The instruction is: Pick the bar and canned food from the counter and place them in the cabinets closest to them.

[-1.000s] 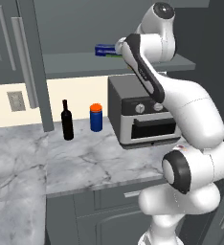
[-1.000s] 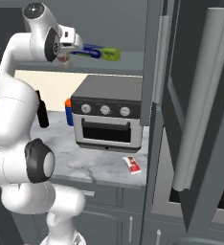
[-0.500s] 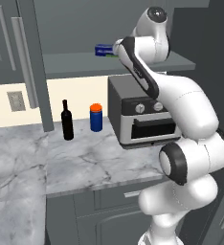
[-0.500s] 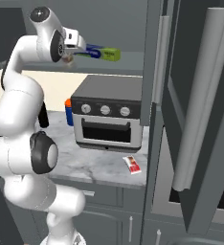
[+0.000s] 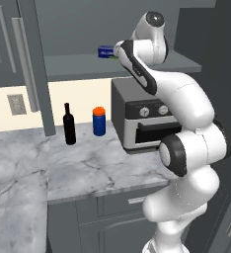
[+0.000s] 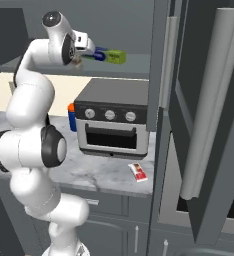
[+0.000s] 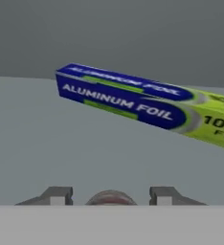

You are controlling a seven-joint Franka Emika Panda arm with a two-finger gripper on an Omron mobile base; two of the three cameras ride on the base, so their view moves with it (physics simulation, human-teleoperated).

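Blue and green cardboard is right before my tool (image 7: 111, 194): a long box of foil (image 7: 133, 103) that lies on the grey cabinet shelf (image 7: 61, 143). On its blue side I read "ALUMINUM FOIL" in white capitals. On the green end the number "100" stands with "FT" under it, cut by the edge of the hand view. The box lies slanted across the shelf, further back than my finger tips (image 7: 56, 194) and apart from them.

Between the two tips a low round top with a silver rim and some red in it shows, which I take for the canned food (image 7: 110, 198). My tool is clenched on it from both sides, up at the level of the shelf and over the toaster oven (image 6: 114, 120). I cannot read any label on the can from here.

The bar (image 6: 138, 171), red and white, lies flat on the marble desk (image 6: 99, 172), in front of the right corner of the toaster oven and close to the edge of the desk. It is well below my tool and far from it. Its print is too small to read.

Left of the oven a dark bottle (image 5: 69, 124) and a blue cylinder with orange lid (image 5: 99, 121) stand upright, near each other.
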